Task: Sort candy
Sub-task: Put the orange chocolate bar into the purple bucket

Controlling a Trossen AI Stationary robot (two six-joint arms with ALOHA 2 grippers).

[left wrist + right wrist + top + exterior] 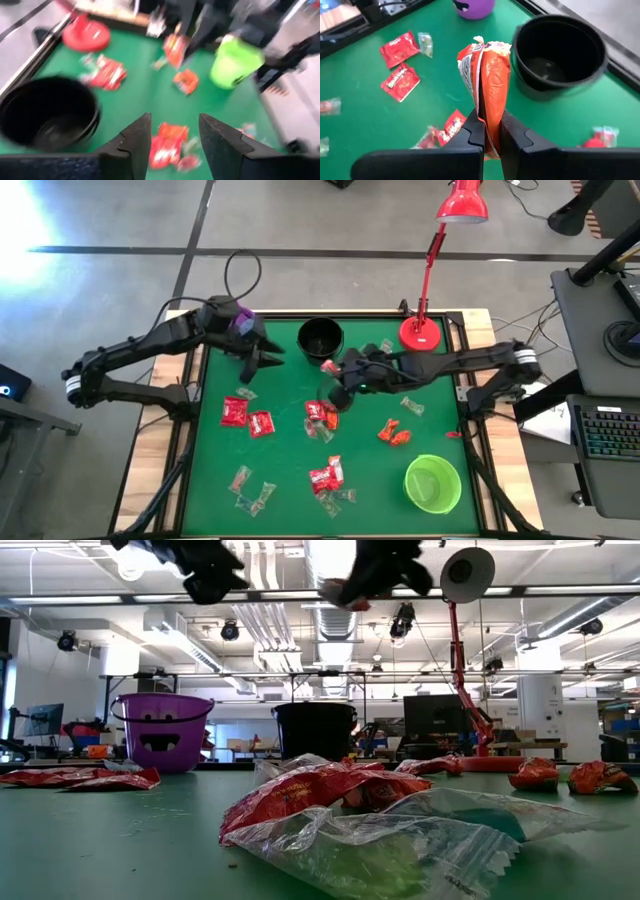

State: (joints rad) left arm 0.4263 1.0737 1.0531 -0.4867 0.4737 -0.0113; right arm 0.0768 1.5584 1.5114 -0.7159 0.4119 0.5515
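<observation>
I see my right gripper (490, 132) clenched on an orange candy (489, 82); the wrapper stands upright between the fingers (472, 131), pinched at its lower end. From above, that gripper (330, 368) hangs over the green bench (290, 450), just beside the black bowl (321, 338) and off the surface. In its own wrist view the black bowl (560, 52) sits close beyond the held piece, and the purple bowl (474, 7) is farther off near the bench edge.

My left gripper (172, 137) is released, its two fingers (135, 140) apart with nothing between them. From above it (262, 360) hovers near the purple bowl (241, 321) at the back-left part of the bench, well apart from the right arm.

The rest of the candy lies scattered on the bench: red packs (247, 417) left of centre, a red and clear cluster (320, 418) in the middle, orange pieces (393, 433) to the right, another red pack (328, 475) toward the front, and clear-wrapped pieces (250, 490) at front-left. The green bowl (433, 483) sits at front-right. A red lamp (421, 332) stands on the back-right corner.

At bench level, a red pack (320, 795) rests on a clear greenish wrapper (400, 845) right in front of the camera.
</observation>
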